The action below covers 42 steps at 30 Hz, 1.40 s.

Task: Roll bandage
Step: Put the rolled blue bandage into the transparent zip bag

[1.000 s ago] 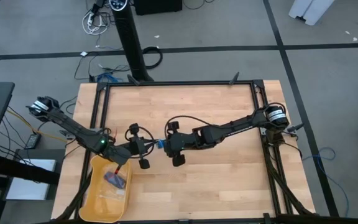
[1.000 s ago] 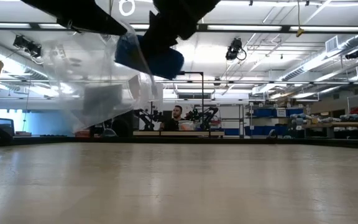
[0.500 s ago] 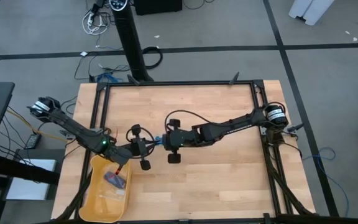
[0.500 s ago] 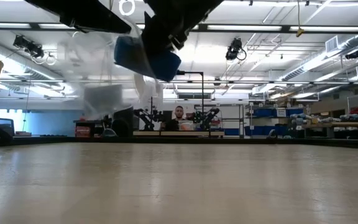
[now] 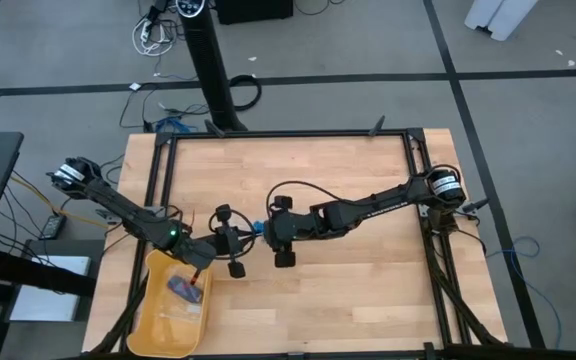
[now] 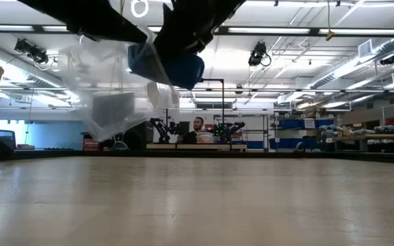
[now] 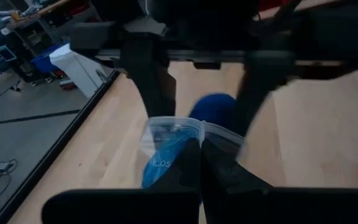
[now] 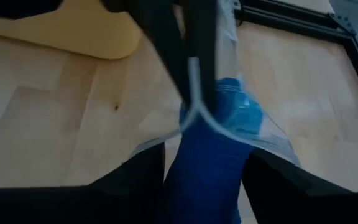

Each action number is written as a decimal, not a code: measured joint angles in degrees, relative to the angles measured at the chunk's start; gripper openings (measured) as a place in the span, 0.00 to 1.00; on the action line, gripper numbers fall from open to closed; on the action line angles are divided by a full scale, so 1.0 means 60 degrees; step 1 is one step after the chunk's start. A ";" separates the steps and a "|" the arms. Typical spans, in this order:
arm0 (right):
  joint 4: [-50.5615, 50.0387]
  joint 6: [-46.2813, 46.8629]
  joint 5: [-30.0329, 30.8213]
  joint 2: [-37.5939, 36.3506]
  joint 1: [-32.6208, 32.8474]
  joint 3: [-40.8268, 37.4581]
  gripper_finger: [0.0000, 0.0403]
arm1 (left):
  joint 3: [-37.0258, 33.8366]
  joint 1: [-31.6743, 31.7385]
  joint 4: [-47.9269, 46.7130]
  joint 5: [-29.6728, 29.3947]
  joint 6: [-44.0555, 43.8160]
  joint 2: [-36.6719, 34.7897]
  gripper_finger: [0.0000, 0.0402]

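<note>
The bandage is a bright blue roll held aloft over the table's middle left, its far end inside the mouth of a clear plastic bag. My left gripper is shut on that bag's top edge, and the bag hangs below it. My right gripper stands open with one finger on either side of the roll. In the left wrist view a narrow gap shows between one finger and the roll. In the high view the two grippers meet tip to tip around the blue spot. My left gripper pinches the bag's stiff top edge between its two shut fingers, which reach in nearly level from the table's left. The bag hangs slack below the fingers, clear of the table, with the roll lodged in its mouth. My right gripper flanks the roll closely; I cannot tell whether a finger touches it.
A yellow bin stands at the table's near left corner with a small dark packet in it. The wooden top spreads to the right and near side. A black frame borders the table.
The hanging part of the clear bag has swayed and changed shape a little below my left gripper. The blue roll has stayed aloft at about the same spot.
</note>
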 joint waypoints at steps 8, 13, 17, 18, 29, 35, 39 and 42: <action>-0.0225 -0.0784 0.0622 -0.0180 0.0504 0.0000 0.56 | 0.0000 -0.0004 0.0430 0.0239 0.0176 -0.0004 0.00; -0.0303 -0.0838 0.0630 -0.0377 0.0601 0.0000 0.57 | -0.0002 -0.0004 0.0415 0.0550 0.0093 -0.0004 0.00; -0.0342 -0.0790 0.0562 -0.0554 0.0618 0.0000 0.57 | -0.0022 0.0004 0.0301 0.0628 -0.0075 0.0109 0.00; -0.0353 -0.0787 0.0554 -0.0575 0.0622 0.0000 0.56 | -0.0022 -0.0001 0.0293 0.0646 -0.0075 0.0154 0.00; -0.0547 -0.0776 0.0506 -0.0816 0.0677 0.0007 0.53 | -0.1172 -0.0058 0.3375 0.1548 0.0157 0.0574 0.00; -0.0692 -0.1016 0.0722 -0.1508 0.0910 0.0007 0.53 | -0.2919 -0.0072 0.7447 0.1971 0.0455 0.0572 0.00; -0.1431 -0.1220 0.1165 -0.2442 0.1079 0.0010 0.52 | -0.3111 -0.0085 0.8019 0.1998 0.0502 0.0563 0.00; -0.2373 -0.0844 0.1262 -0.3219 0.1085 0.0009 0.52 | -0.2942 -0.0153 0.7998 0.2018 0.0802 0.0561 0.00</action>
